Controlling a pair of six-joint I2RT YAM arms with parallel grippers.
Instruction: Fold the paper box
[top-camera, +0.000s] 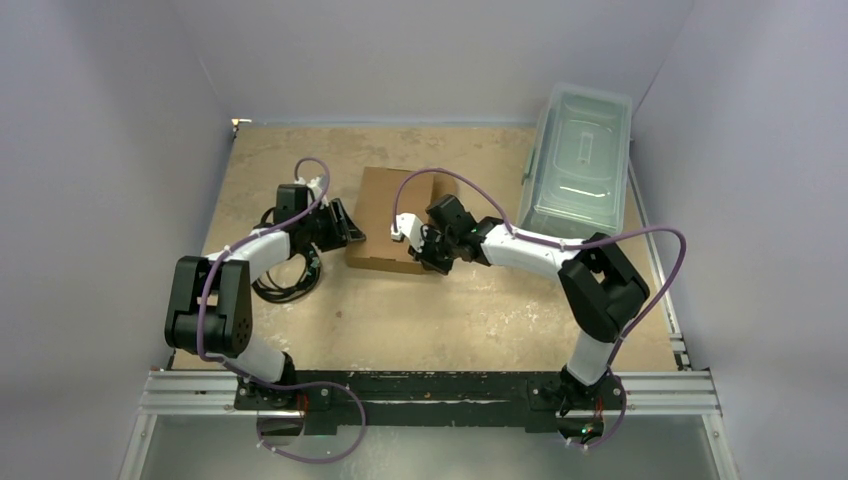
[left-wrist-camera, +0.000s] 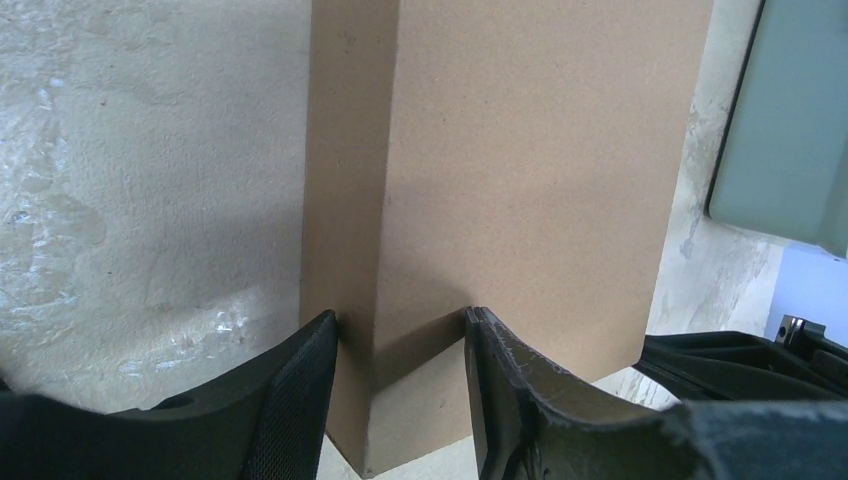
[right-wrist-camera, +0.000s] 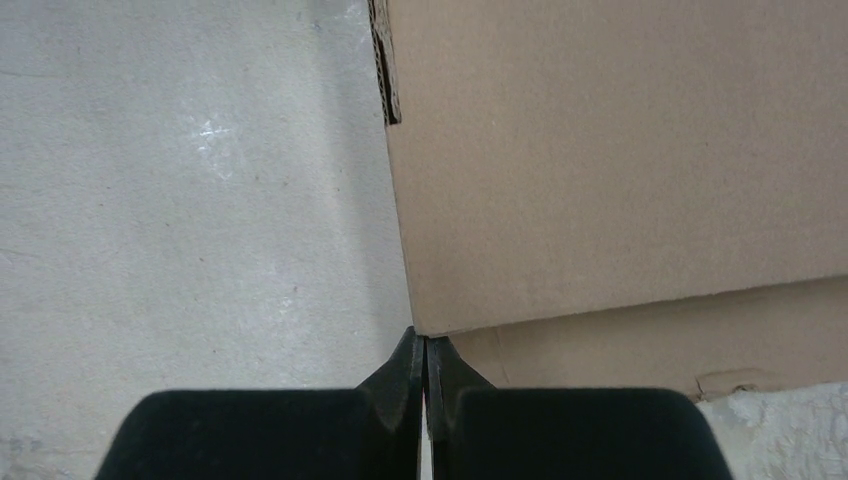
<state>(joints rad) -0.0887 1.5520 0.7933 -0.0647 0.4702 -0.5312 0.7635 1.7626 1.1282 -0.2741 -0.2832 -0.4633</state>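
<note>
The paper box (top-camera: 388, 218) is a partly folded brown cardboard shape lying mid-table. My left gripper (top-camera: 347, 228) is at its left side. In the left wrist view the gripper (left-wrist-camera: 400, 335) is open and the fingers (left-wrist-camera: 500, 390) straddle the box's (left-wrist-camera: 520, 170) near corner edge, one by the side wall and one over the top face. My right gripper (top-camera: 432, 256) is at the box's near right corner. In the right wrist view the gripper (right-wrist-camera: 424, 345) is shut and empty, and its tips touch the corner of the top panel (right-wrist-camera: 620, 160), above a lower cardboard layer (right-wrist-camera: 690, 335).
A clear plastic lidded bin (top-camera: 580, 160) stands at the back right, close to the box; it also shows in the left wrist view (left-wrist-camera: 790, 120). A coil of black cable (top-camera: 288, 280) lies by the left arm. Grey walls enclose the table.
</note>
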